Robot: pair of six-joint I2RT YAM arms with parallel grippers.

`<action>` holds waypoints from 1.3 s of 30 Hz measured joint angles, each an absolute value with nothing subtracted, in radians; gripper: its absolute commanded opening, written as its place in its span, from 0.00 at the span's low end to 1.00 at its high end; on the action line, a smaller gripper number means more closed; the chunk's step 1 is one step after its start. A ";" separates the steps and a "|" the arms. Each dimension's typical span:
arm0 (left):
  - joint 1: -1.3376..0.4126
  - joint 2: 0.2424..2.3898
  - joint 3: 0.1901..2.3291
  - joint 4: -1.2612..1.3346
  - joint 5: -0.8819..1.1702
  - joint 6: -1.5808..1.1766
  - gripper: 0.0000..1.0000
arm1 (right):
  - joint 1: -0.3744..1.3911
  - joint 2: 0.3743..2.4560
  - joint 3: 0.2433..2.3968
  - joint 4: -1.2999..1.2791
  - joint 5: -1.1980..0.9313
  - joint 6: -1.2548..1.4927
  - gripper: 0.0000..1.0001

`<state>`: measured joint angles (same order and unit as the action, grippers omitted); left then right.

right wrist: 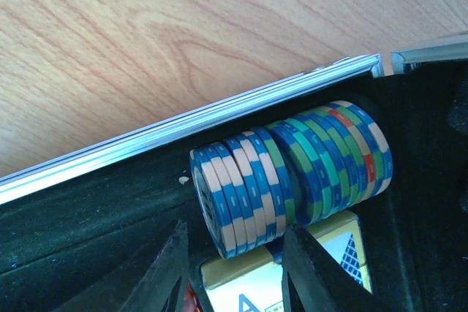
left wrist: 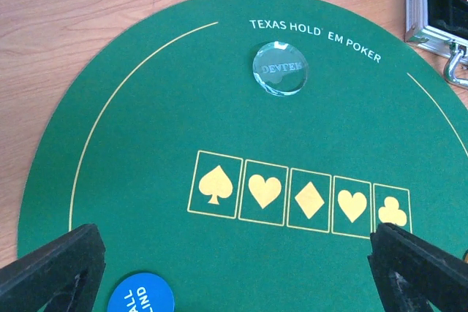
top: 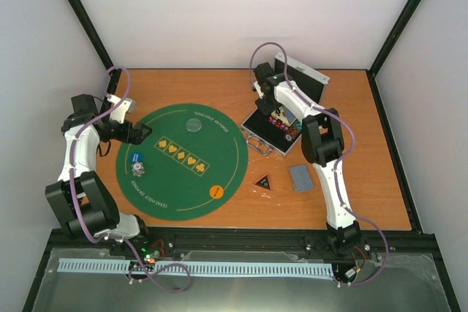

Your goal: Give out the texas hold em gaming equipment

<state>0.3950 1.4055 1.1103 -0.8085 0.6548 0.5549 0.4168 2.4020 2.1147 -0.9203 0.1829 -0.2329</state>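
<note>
right gripper [right wrist: 235,231] poised at the end few blue chips [right wrist: 245,180] of the row standing on edge in the case [right wrist: 219,116], left gripper [left wrist: 234,261] spread over the mat [left wrist: 146,107]; chips look hard, slick, light and loose, so squeeze across flat end faces or they'll fan out.

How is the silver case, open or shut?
Open: the silver case has its lid raised, with poker chips visible inside.
</note>
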 measured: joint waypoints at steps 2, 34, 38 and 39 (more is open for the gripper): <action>0.395 1.406 1.110 -0.809 0.655 0.555 1.00 | 0.419 2.402 2.115 -0.924 0.184 -0.233 0.36; 0.395 1.428 1.110 -0.818 0.648 0.555 1.00 | 0.434 2.442 2.129 -0.880 0.223 -0.286 0.03; 0.395 1.428 1.110 -0.826 0.648 0.556 1.00 | 0.433 2.440 2.129 -0.883 0.213 -0.279 0.03; 0.395 1.428 1.110 -0.828 0.648 0.556 1.00 | 0.432 2.438 2.129 -0.886 0.207 -0.273 0.03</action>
<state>0.3950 1.4281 1.1099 -0.8276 0.6476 0.5556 0.4324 2.4382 2.1292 -0.8860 0.2066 -0.2726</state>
